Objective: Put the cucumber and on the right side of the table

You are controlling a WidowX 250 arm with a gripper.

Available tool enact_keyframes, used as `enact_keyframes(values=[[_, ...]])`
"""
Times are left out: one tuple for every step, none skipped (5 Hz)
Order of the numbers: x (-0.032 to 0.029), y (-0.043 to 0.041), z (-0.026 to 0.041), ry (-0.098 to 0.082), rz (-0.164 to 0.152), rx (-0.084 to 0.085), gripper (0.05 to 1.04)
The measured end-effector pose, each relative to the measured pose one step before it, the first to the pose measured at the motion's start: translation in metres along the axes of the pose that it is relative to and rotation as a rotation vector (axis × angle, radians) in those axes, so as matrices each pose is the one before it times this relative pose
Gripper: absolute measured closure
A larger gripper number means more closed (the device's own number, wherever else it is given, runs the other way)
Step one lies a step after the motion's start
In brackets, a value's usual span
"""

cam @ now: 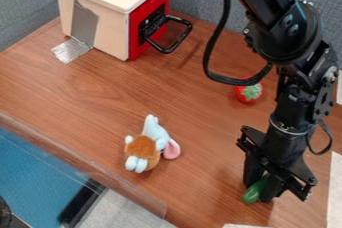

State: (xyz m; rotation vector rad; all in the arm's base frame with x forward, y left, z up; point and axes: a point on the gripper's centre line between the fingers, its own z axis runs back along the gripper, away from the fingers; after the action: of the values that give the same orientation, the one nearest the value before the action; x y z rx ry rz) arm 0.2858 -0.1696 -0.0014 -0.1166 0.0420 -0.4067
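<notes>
At the lower right of the camera view, my gripper (258,192) points down over the brown wooden table (200,137), near its front right part. A green cucumber (252,194) lies between the fingers, which are shut on it. One rounded end sticks out to the left, low at the tabletop; the rest is hidden behind the fingers. Whether the cucumber touches the table I cannot tell.
A red strawberry (248,92) lies behind the gripper, close to the arm. A plush toy (151,146) in blue, brown and pink sits left of the gripper. At the back left stands a wooden box (100,17) with a red front and black handle.
</notes>
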Motion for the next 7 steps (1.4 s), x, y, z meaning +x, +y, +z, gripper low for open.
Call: enact_keyframes(values=[[-0.00013, 0.00379, 0.00419, 0.0221, 0.0124, 0.0287, 0.765], [0.00205, 0.01102, 0.03266, -0.0561, 0.0272, 0.0173, 0.765], [0.00561, 0.03451, 0.05543, -0.1174, 0.0720, 0.0207, 0.765], [0.00664, 0.03651, 0.03045, -0.0319, 0.0722, 0.0025, 0.765], [0.01042, 0.05506, 0.02330, -0.0391, 0.0962, 0.0096, 0.765], [0.01229, 0.05012, 0.02860, -0.0561, 0.0796, 0.0282, 0.765], [0.01114, 0.04380, 0.00128, 0.0087, 0.0665, 0.0283, 0.765]])
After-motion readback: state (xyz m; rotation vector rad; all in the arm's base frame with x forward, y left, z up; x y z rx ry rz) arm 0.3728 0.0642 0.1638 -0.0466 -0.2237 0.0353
